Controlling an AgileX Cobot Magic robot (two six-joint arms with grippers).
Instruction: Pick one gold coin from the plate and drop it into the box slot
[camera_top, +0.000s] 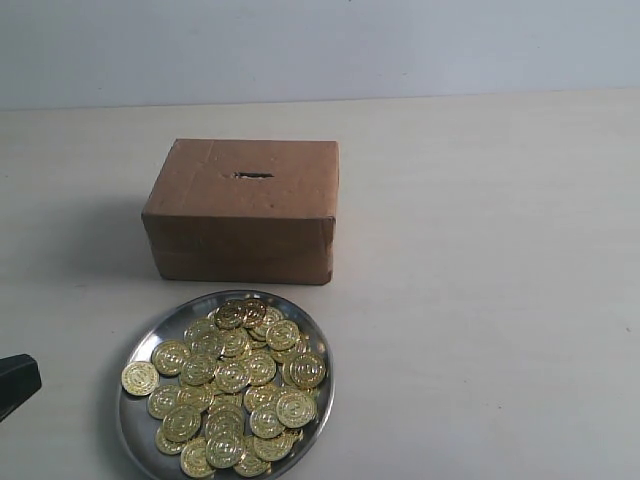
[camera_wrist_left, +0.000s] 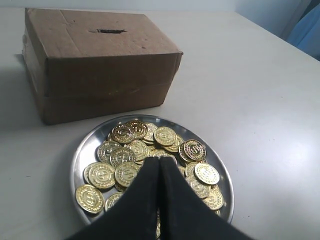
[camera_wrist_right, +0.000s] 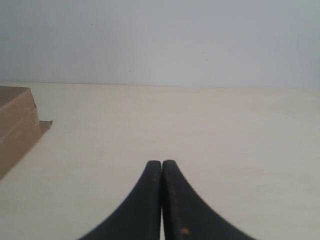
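A round silver plate (camera_top: 150, 335) (camera_wrist_left: 82, 150) heaped with several gold coins (camera_top: 232, 376) (camera_wrist_left: 165, 136) sits near the front of the table. Behind it stands the brown cardboard box (camera_top: 242, 210) (camera_wrist_left: 100, 65), its dark slot (camera_top: 253, 176) (camera_wrist_left: 111, 31) in the top face. My left gripper (camera_wrist_left: 159, 161) is shut and empty, its black tips off to the left of the plate. In the exterior view only a black part of the left arm (camera_top: 15, 383) shows at the left edge. My right gripper (camera_wrist_right: 161, 163) is shut with nothing in it, over bare table to the right of the box (camera_wrist_right: 15, 127).
The pale table (camera_top: 480, 260) runs back to a light wall (camera_top: 320, 45). One gold coin (camera_top: 140, 377) lies across the plate's left rim. A blue object (camera_wrist_left: 307, 32) shows at the corner of the left wrist view.
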